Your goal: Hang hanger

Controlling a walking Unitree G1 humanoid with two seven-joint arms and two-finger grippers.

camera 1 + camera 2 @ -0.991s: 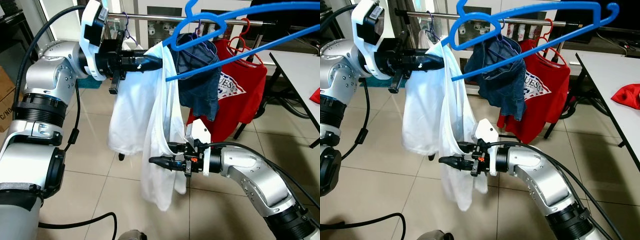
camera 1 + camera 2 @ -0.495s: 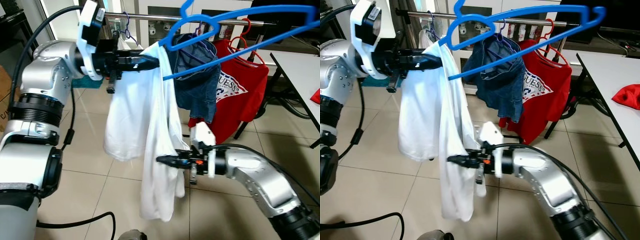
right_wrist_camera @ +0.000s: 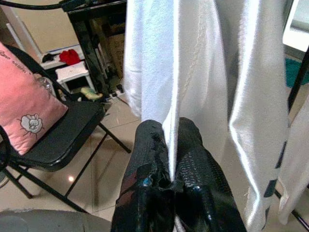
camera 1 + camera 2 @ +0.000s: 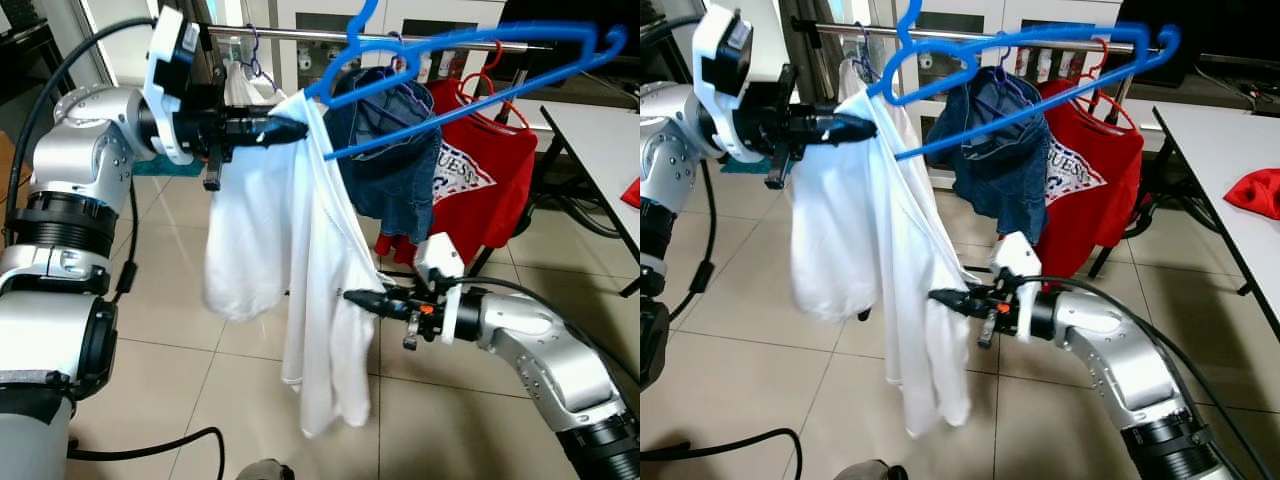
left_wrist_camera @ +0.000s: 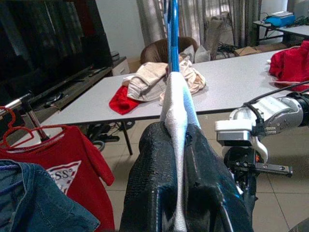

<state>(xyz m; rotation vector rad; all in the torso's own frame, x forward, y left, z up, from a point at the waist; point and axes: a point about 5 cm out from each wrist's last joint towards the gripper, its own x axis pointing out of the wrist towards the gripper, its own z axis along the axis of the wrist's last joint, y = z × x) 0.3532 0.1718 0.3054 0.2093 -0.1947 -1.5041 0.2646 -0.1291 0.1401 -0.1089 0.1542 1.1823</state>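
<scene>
The blue hanger sits in the upper middle of the frame, tilted, its hook raised near the rail but, as far as the angle shows, not yet over it. A white shirt hangs from its near end and falls down the centre of the picture.

The left gripper, at upper left, is pinched together on the hanger's end with the shirt's shoulder caught between the fingers; the wrist view shows white cloth and the blue bar running out from the closed jaws. That grip seems meant to carry hanger and shirt as one and keep the cloth from sliding off while the other shoulder is brought to the hanger's free end.

The right gripper, at centre, is clamped on a fold of the shirt lower down, its fingers closed on the fabric edge. It probably holds the shirt's loose side to bring it onto the hanger's free end.

On the rail hang a denim garment and a red shirt on a red hanger. The red shirt bears a white triangle print reading "GUESS", partly folded; the left wrist view shows only "SS". A white table stands at right.
</scene>
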